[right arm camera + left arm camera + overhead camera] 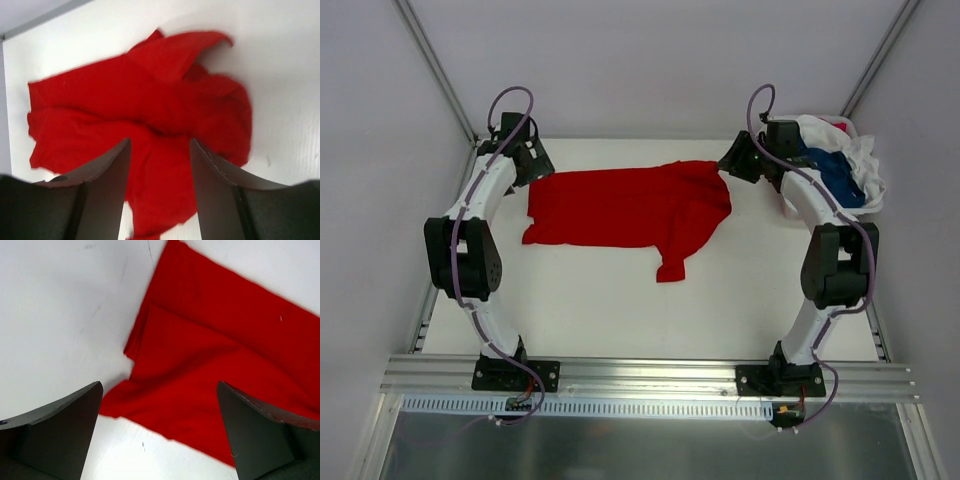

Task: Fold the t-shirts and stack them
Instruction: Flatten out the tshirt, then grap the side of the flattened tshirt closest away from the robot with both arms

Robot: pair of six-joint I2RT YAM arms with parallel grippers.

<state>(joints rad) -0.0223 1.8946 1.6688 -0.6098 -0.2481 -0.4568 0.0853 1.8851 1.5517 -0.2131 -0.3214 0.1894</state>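
A bright red t-shirt (620, 205) lies on the white table, its left part flat and its right part bunched, with a sleeve trailing toward the front. My left gripper (532, 165) hovers at the shirt's back left corner. It is wide open with nothing between its fingers, and the shirt's folded edge (210, 365) lies below it. My right gripper (735, 160) hangs open over the crumpled right end (150, 100), holding nothing. A dark blue t-shirt (835, 172) and a white one (865, 160) are heaped at the back right, behind the right arm.
The white table (620, 310) is closed in by pale walls at the back and sides. A metal rail (650, 375) with both arm bases runs along the near edge. The right arm's elbow (835, 265) stands near the right edge.
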